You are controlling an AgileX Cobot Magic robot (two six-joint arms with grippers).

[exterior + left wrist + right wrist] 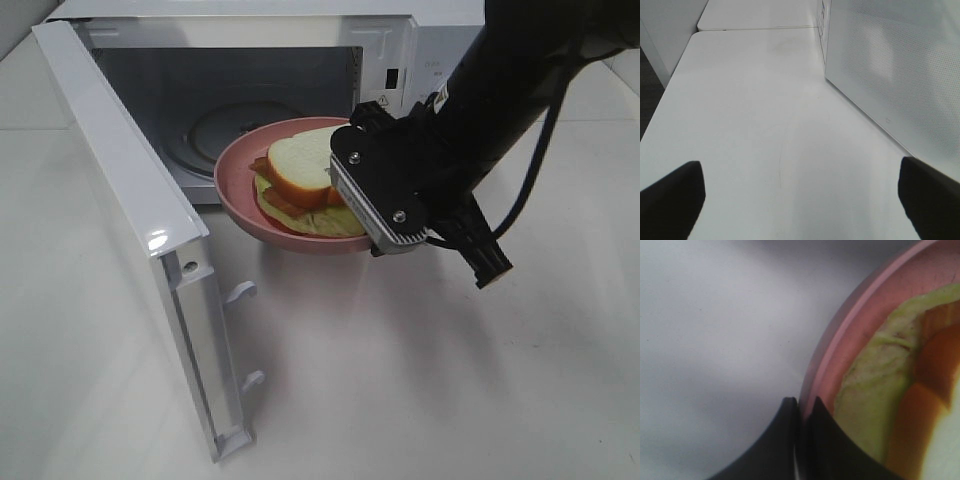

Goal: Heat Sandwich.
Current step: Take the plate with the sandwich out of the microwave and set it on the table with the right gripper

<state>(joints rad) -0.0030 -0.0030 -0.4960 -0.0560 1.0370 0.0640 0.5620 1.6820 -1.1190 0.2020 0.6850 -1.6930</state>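
Note:
The sandwich [305, 180], white bread over orange and yellow-green layers, lies on a round pink plate [235, 195]. My right gripper [362, 232] is shut on the plate's near rim and holds it level above the table, just in front of the open white microwave [400, 45]. The right wrist view shows the gripper [802, 412] pinching the pink rim [840, 340], with the sandwich [875, 405] beside it. My left gripper [800, 187] is open and empty over the white table; it does not show in the exterior view.
The microwave door [130, 200] swings wide open to the left, its latch hooks [243, 292] sticking out. The glass turntable [230, 125] lies inside the cavity. A white dotted microwave panel [890, 65] stands close beside my left gripper. The white table [420, 380] spreads in front.

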